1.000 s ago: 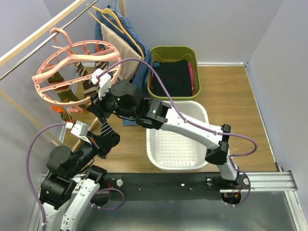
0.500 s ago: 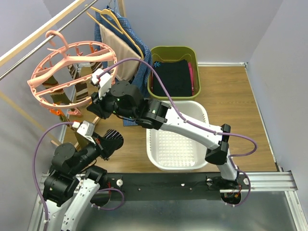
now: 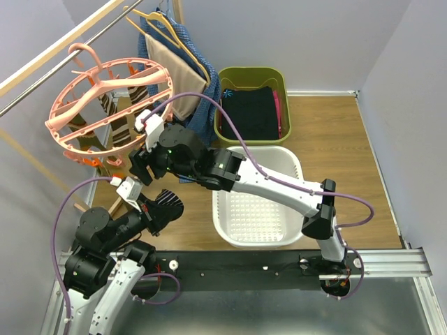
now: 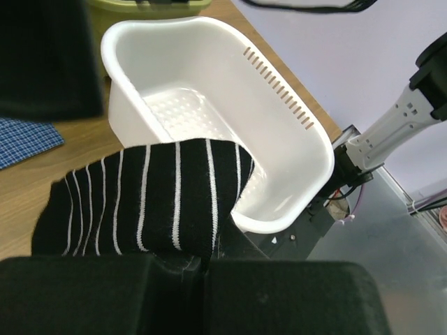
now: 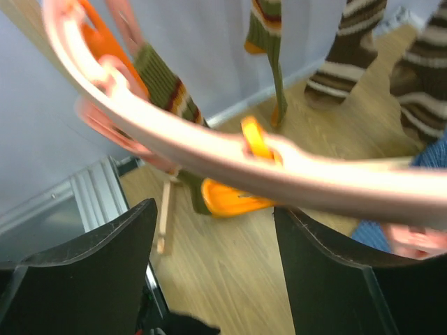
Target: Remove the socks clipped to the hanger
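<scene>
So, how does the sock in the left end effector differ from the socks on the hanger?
The black sock has thin white stripes; the hanging socks are brown and olive with tan or orange bands. The black sock is gripped by the left end effector near the basket; the hanging socks dangle from the hanger. All are striped.

No text, label, brand or number can be read in any view. The only mark is a small cyan emblem [image 3: 230, 92] on the black clothing [image 3: 253, 115] in the green bin [image 3: 253, 70], upper centre of the top view, too small to read.
</scene>
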Robot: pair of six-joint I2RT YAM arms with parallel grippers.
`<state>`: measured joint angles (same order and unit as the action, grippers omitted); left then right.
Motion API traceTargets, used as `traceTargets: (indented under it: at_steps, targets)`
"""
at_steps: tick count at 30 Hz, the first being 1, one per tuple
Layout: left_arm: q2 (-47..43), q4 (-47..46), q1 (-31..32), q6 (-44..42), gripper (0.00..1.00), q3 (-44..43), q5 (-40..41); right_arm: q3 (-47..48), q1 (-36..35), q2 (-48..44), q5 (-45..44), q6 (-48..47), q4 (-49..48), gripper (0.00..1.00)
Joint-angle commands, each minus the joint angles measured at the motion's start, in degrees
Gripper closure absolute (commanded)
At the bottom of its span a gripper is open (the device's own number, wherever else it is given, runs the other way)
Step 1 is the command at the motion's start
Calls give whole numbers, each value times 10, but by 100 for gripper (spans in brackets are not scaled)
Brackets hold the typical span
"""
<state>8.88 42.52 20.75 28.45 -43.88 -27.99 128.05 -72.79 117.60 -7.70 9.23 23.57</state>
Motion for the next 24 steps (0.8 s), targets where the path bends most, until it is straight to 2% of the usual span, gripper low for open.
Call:
traceTargets:
  at_steps: [1,6,12,16,24]
  targets:
    - [-12,-1,0,-24,100,-6,-37,-61,-4,-65,-35,10,24,23]
    - [-8,-6,1,-37,100,-4,-51,-174,-4,-134,-62,17,35,20]
    - [17,-36,0,-44,100,-4,-51,-299,-4,-248,-159,29,59,16]
    - [69,-49,-10,-68,100,-27,-41,-380,-2,-316,-245,46,89,16]
    - [155,-133,-18,-78,100,-55,-69,-551,17,-471,-300,132,130,11]
